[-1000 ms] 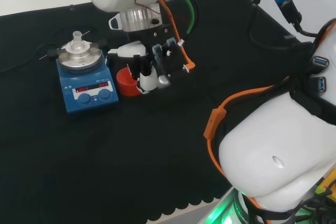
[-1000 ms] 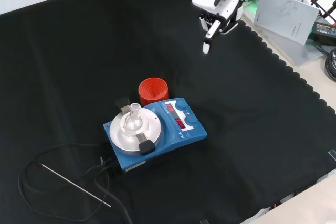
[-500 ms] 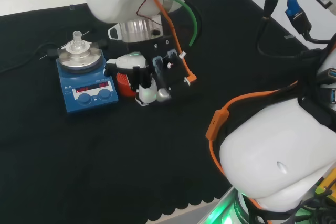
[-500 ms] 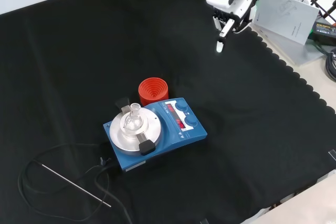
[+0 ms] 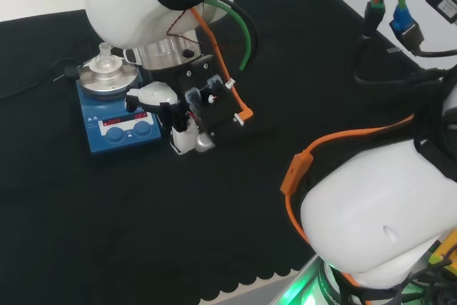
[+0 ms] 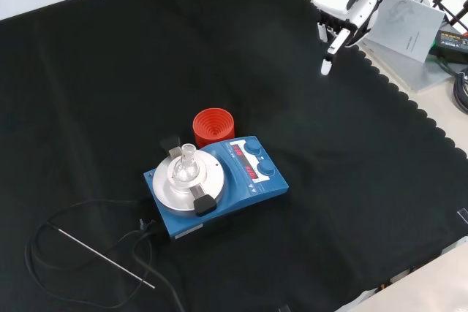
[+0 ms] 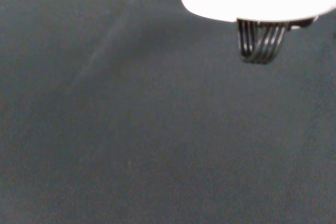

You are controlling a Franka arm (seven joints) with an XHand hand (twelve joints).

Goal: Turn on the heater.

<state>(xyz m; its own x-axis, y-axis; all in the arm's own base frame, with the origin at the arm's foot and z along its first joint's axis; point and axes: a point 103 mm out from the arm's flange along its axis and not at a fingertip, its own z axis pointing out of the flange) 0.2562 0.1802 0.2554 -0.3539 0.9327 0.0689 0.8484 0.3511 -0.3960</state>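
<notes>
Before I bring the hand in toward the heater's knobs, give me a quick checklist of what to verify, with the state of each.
1. Heater upright on the cloth: ok.
2. Knobs uncovered on the front panel: ok.
3. Small glass flask seated on the heater plate: ok.
4. Hand holding nothing, one finger pointing down: ok.
5. Hand lined up over the knobs: not ok; in the front view it hangs far off, near the cloth's scalloped edge.
6. Red ribbed ring close beside the heater, near the approach path: cannot tell if it interferes.
</notes>
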